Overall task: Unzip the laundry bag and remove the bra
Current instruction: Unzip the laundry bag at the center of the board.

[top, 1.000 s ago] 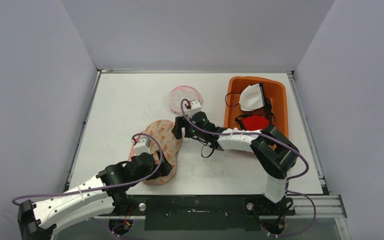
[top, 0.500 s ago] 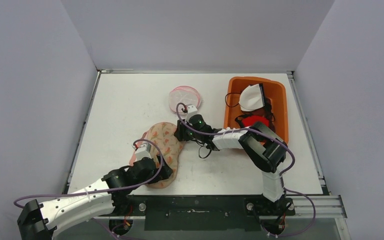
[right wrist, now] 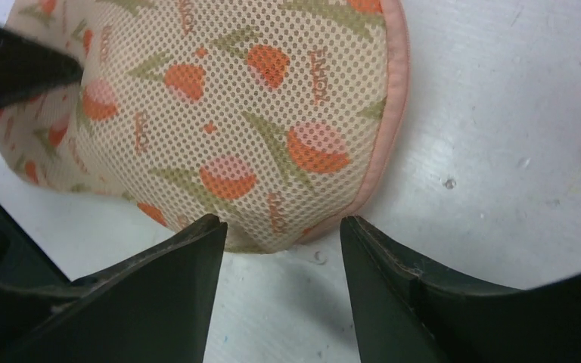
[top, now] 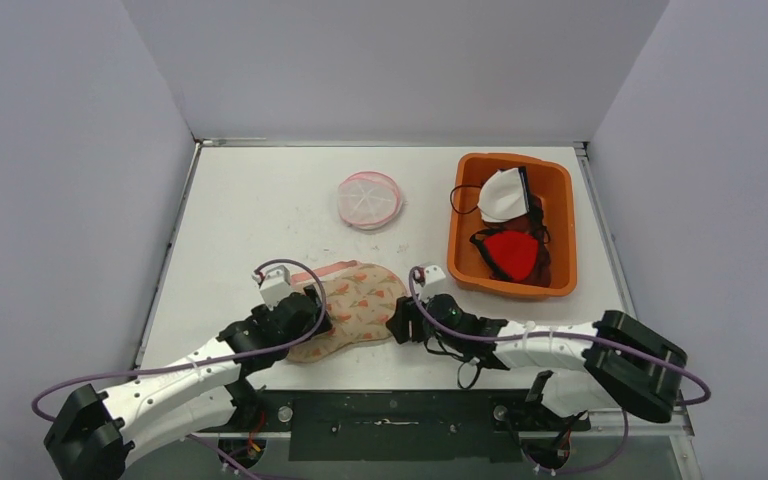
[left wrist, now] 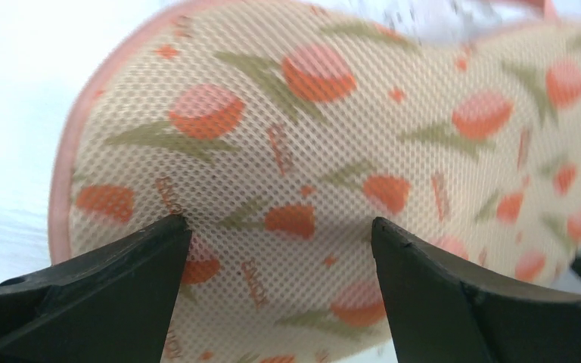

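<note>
The mesh laundry bag [top: 360,300], beige with orange tulips and pink trim, lies flat near the table's front edge. It fills the left wrist view [left wrist: 333,121] and shows in the right wrist view [right wrist: 227,98]. My left gripper [top: 312,310] is open over the bag's left end, its jaws [left wrist: 280,221] straddling the mesh. My right gripper [top: 400,323] is open at the bag's right end, with the trimmed edge between its tips [right wrist: 280,221]. No zipper pull shows, and no bra shows through the mesh.
An orange bin [top: 560,200] at the right holds a white bra [top: 502,195] and a red bra [top: 512,250]. A round pink mesh pouch [top: 368,198] lies at the table's middle back. The left gripper's finger [right wrist: 15,64] shows in the right wrist view.
The bag has turned from lengthwise to sideways and shifted right. My right arm swung from the bag's far end down to its near right end. My left gripper moved to the bag's left end.
</note>
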`<state>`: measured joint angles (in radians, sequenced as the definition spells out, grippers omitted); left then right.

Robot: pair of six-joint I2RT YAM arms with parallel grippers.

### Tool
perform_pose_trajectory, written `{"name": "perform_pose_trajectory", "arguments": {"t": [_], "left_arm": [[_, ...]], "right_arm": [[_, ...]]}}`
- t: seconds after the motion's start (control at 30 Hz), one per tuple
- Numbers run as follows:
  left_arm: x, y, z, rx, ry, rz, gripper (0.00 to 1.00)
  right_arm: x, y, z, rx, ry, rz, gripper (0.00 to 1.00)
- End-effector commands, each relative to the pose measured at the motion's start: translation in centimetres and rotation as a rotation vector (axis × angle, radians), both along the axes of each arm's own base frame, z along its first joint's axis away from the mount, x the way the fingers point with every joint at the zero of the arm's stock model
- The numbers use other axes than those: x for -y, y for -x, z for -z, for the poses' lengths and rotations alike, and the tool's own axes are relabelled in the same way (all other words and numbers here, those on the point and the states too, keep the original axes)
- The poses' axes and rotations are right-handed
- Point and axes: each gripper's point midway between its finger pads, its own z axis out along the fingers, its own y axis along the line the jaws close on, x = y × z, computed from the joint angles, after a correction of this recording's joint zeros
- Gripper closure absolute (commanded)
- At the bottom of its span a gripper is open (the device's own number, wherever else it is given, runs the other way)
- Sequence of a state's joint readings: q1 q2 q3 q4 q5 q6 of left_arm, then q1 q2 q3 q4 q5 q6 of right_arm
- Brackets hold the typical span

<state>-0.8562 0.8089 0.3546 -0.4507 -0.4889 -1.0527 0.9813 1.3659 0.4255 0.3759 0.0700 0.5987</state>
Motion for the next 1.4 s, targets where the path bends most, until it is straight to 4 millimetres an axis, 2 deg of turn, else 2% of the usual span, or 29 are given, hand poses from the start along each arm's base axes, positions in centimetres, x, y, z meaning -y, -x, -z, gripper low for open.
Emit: {"name": "perform_pose_trajectory", "arguments": {"t": [0.0, 0.17, 0.27, 0.33, 0.47, 0.63, 0.73, 0.83, 1.03, 1.17, 1.27, 1.37], "left_arm": [[-2.7, -3.4, -2.8, 0.088, -0.099, -0.158, 0.10], [-2.9, -4.2, -5.8, 0.142, -0.071, -0.181, 0.06], [-1.7, -3.3, -7.2, 0.140, -0.004, -0.106, 0.00], [-0.6, -2.4, -7.7, 0.129, 0.078, -0.059, 0.04], [1.9, -0.6, -7.5, 0.105, 0.228, 0.042, 0.04], [3.0, 0.3, -6.1, 0.103, 0.261, 0.130, 0.04], [3.5, 0.3, -5.6, 0.098, 0.259, 0.162, 0.04], [4.3, 0.5, -5.6, 0.093, 0.265, 0.211, 0.04], [5.4, 0.9, -5.6, 0.085, 0.261, 0.299, 0.04], [5.6, 0.9, -5.7, 0.094, 0.257, 0.329, 0.04], [5.6, 0.9, -5.5, 0.099, 0.248, 0.343, 0.04], [5.7, 0.8, -5.4, 0.103, 0.249, 0.344, 0.04]], "right_arm": [[1.1, 1.0, -2.7, 0.049, -0.078, 0.090, 0.38], [2.1, 1.9, -5.1, 0.120, -0.109, 0.075, 0.24], [2.0, 2.2, -5.2, 0.103, -0.140, 0.050, 0.18], [1.8, 2.1, -5.0, 0.061, -0.176, 0.033, 0.15], [1.2, 0.7, -5.4, -0.027, -0.303, 0.019, 0.11], [-0.4, -0.9, -5.1, -0.044, -0.268, -0.016, 0.07], [-1.4, -1.9, -4.9, -0.092, -0.283, -0.053, 0.07], [-1.6, -2.6, -4.1, -0.129, -0.275, -0.074, 0.07], [-1.4, -2.5, -1.9, -0.205, -0.235, -0.156, 0.05], [-2.3, -1.9, -1.7, -0.243, -0.280, -0.234, 0.07], [-2.8, -1.3, -2.0, -0.270, -0.317, -0.269, 0.13], [-3.1, -0.9, -2.6, -0.285, -0.357, -0.279, 0.30]]}}
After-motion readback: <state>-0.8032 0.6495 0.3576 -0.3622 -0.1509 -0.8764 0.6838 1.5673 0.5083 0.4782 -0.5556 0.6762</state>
